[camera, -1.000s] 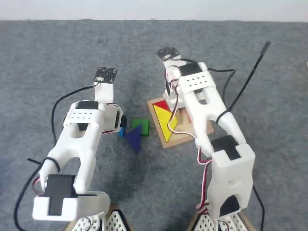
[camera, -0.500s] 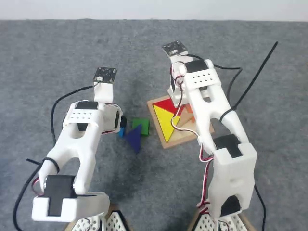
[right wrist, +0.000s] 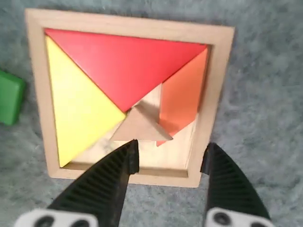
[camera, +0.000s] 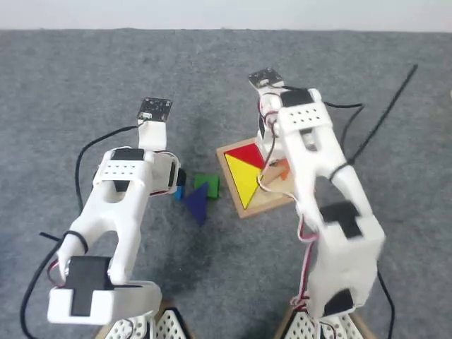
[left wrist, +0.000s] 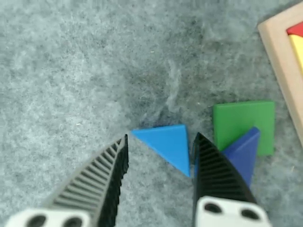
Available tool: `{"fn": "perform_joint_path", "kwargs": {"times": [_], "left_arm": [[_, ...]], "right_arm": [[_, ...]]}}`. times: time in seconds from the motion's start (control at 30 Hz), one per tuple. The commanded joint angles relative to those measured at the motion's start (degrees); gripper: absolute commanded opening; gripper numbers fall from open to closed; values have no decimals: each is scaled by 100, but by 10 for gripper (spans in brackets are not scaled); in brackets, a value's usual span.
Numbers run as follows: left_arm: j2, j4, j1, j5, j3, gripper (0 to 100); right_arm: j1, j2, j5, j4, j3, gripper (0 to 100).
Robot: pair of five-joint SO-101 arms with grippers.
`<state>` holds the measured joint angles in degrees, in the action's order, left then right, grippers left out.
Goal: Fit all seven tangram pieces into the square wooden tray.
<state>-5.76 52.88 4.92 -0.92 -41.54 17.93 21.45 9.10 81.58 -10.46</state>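
Carpet (camera: 85,85) grey, wall (camera: 212,14) pale, L end effector (left wrist: 161,138) apart, R end effector (right wrist: 171,144) apart

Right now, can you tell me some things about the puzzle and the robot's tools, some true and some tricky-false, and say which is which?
1. The red triangle lies in the wooden tray. True.
2. The green square is inside the tray. False: it lies on the grey mat beside it.
3. The left tool is open around the light blue triangle. True.
4. The right tool grips the yellow triangle. False: it is open over the tray, and the yellow triangle lies flat in the tray.
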Motion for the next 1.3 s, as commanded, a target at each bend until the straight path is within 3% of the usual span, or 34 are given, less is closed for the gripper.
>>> {"fn": "perform_joint_path", "kwargs": {"times": [0.0, 0.1, 0.2, 0.73, 1.27], "left_arm": [[-35, -123, -44, -44, 101, 216], [-35, -123, -44, -44, 101, 216], [-35, -123, -44, -44, 101, 216], [-35, -123, -44, -44, 40, 216], [-35, -123, -44, -44, 40, 216]], "right_arm": [[119, -1807, 44, -1174, 1793, 224], [110, -2703, 123, -2079, 3235, 223], [-4, -2958, 211, -2220, 3666, 221], [-207, -1112, 273, -2158, 2418, 220], [-303, -1007, 484, -2378, 1908, 220]]}}
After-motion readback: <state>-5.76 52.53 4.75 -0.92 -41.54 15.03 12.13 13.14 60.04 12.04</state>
